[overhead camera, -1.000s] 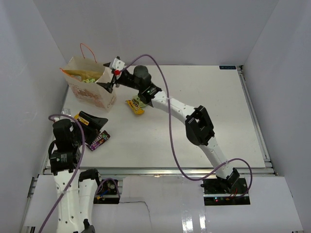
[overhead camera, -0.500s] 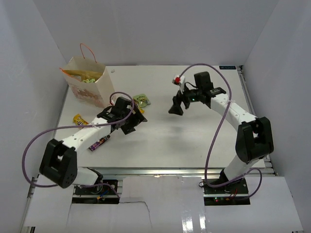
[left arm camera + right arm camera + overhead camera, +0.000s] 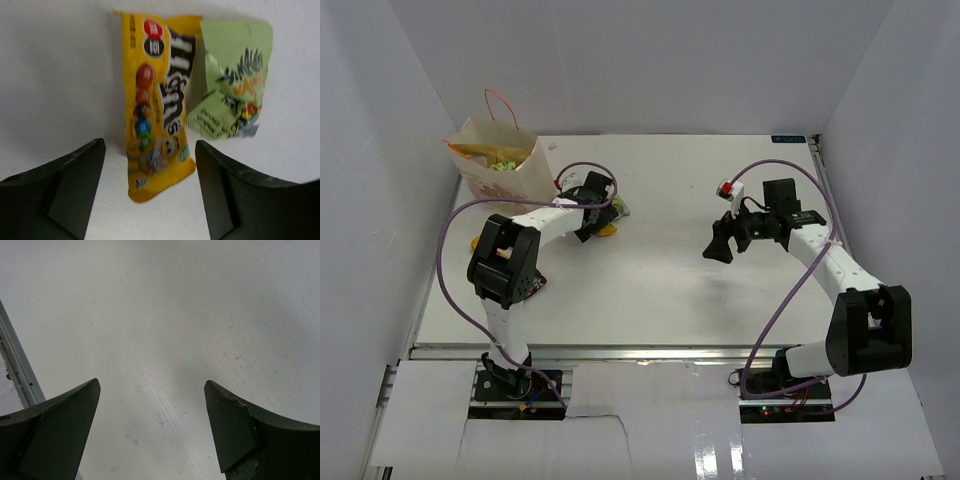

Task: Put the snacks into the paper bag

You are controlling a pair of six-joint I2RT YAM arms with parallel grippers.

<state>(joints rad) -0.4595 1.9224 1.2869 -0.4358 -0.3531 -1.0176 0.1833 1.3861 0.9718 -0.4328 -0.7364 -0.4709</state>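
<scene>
You have the left pincer (image 3: 148, 155) wide open, empty, above the yellow packet (image 3: 157, 95) mid-frame, green packet (image 3: 232, 85) just right of it; right pincer (image 3: 150, 390) wide open, empty, above worktop (image 3: 165, 315).

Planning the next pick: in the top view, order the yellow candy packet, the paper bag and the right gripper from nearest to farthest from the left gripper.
1. yellow candy packet, right beneath the left gripper.
2. paper bag, back left.
3. right gripper, over on the right.
</scene>
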